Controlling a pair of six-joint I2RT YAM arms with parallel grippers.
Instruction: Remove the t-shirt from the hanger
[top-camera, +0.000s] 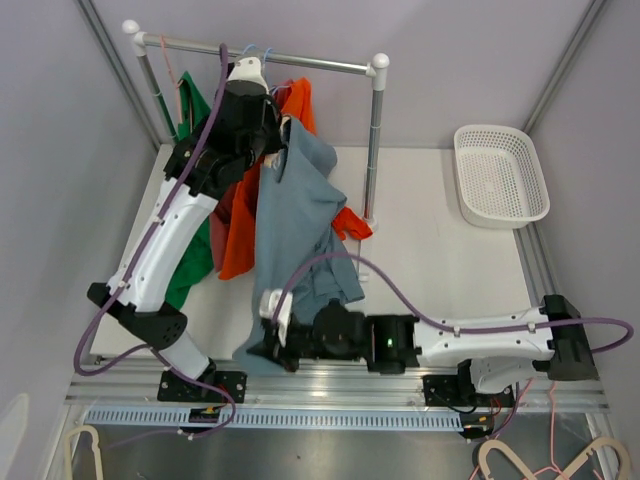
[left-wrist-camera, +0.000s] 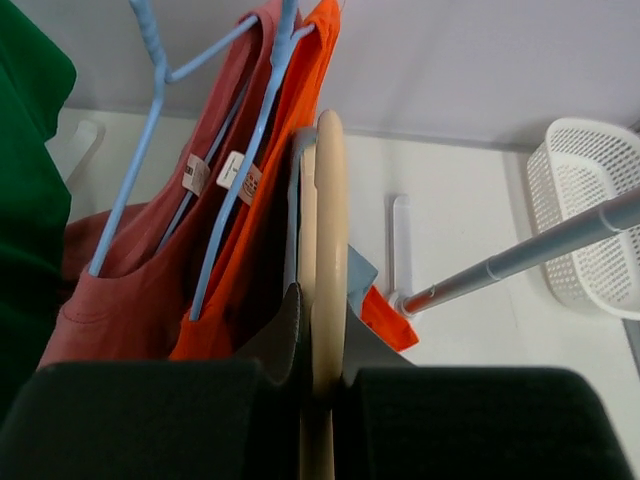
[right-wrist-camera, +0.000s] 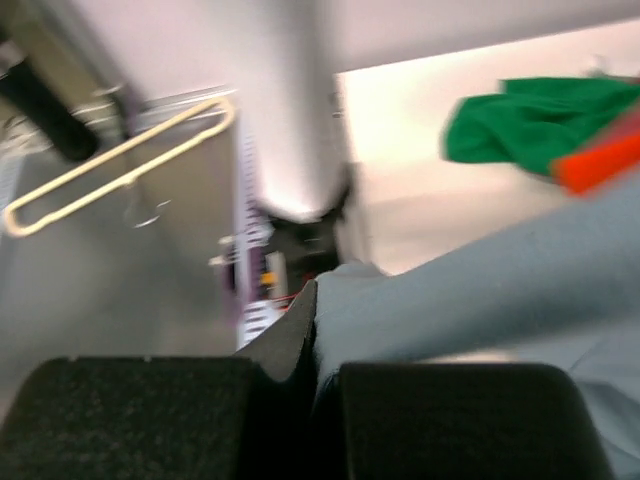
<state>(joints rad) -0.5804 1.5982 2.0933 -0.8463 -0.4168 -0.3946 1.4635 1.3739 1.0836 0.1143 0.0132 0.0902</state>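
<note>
Under the silver metal rail (top-camera: 335, 65) of the clothes rack, my left gripper (left-wrist-camera: 320, 400) is clenched on the cream wooden hanger (left-wrist-camera: 330, 230), with one dark pad on each side of its arm. The blue-grey t-shirt (top-camera: 300, 200) hangs from this hanger. In the left wrist view only a thin grey strip of it shows, pressed beside the wood. In the top view the cloth runs down from the rail toward the near edge of the white table (top-camera: 440, 250) as a long slanted band. There my right gripper (right-wrist-camera: 325, 400) is closed on the lower part of it. The right wrist view is blurred, but the blue-grey fabric clearly sits between the black fingers (right-wrist-camera: 150, 420).

The rail is crowded. Just left of my hanger hang an orange shirt (left-wrist-camera: 265, 240) and a rust-red shirt (left-wrist-camera: 120, 300), each on a thin light-blue hanger (left-wrist-camera: 150, 45), and they lie against each other and against the t-shirt. A dark green shirt (top-camera: 190, 275) hangs furthest left, partly behind my left arm. The upright post (top-camera: 377, 130) of the rack stands just right of the t-shirt. A white plastic basket (top-camera: 500, 175) sits well apart, at the far right corner. A loose cream hanger (right-wrist-camera: 100, 167) lies below the table edge.
</note>
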